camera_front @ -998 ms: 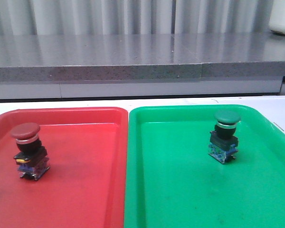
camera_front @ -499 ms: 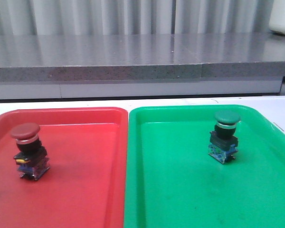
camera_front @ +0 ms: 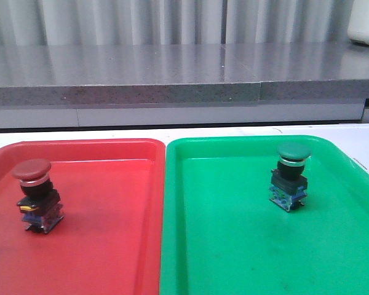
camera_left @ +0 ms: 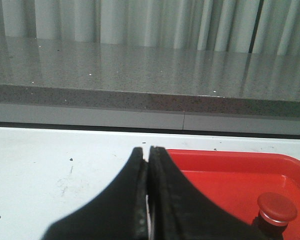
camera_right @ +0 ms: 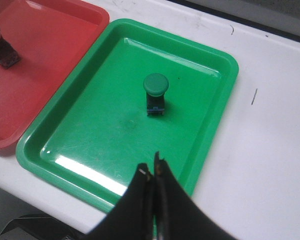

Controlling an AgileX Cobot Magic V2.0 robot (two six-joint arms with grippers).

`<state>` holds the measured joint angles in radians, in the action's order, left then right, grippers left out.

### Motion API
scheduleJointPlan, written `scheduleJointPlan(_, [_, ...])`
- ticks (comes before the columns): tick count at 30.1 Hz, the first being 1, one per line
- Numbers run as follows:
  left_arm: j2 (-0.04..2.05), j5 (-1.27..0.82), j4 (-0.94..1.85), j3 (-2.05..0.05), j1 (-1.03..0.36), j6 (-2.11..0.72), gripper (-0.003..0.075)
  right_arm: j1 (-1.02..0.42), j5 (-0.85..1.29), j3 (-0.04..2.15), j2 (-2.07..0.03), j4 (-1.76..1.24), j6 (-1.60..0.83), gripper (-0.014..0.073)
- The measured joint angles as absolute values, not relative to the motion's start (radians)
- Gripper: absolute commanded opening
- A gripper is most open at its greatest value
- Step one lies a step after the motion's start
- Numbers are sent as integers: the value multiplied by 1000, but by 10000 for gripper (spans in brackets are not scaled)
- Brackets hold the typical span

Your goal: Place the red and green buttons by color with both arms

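Observation:
The red button (camera_front: 35, 195) stands upright in the red tray (camera_front: 111, 246), towards its left side; its cap also shows in the left wrist view (camera_left: 276, 209) and it appears small in the right wrist view (camera_right: 1, 49). The green button (camera_front: 290, 176) stands upright in the green tray (camera_front: 234, 246), also seen from above (camera_right: 155, 95). My left gripper (camera_left: 147, 150) is shut and empty, well above the white table by the red tray's (camera_left: 225, 172) corner. My right gripper (camera_right: 153, 169) is shut and empty, above the green tray's (camera_right: 90, 125) near rim. Neither arm shows in the front view.
The two trays sit side by side on a white table (camera_front: 363, 138). A grey stone ledge (camera_front: 172, 80) runs along the back, with a curtain behind it. A white object (camera_front: 366, 24) stands at the ledge's far right.

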<state>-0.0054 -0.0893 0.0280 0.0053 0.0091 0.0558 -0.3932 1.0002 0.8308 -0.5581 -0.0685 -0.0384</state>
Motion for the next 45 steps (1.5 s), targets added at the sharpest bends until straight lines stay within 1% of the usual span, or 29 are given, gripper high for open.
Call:
scheduleJointPlan(16, [-5, -89, 23, 5, 9, 56, -20, -393, 1000, 831, -558, -68, -38, -108])
scheduleJointPlan(25, [-5, -89, 23, 5, -27, 54, -20, -393, 1000, 831, -558, -68, -38, -108])
scheduleJointPlan(45, [-5, -89, 21, 5, -14, 54, -20, -393, 1000, 831, -558, -68, -38, -108])
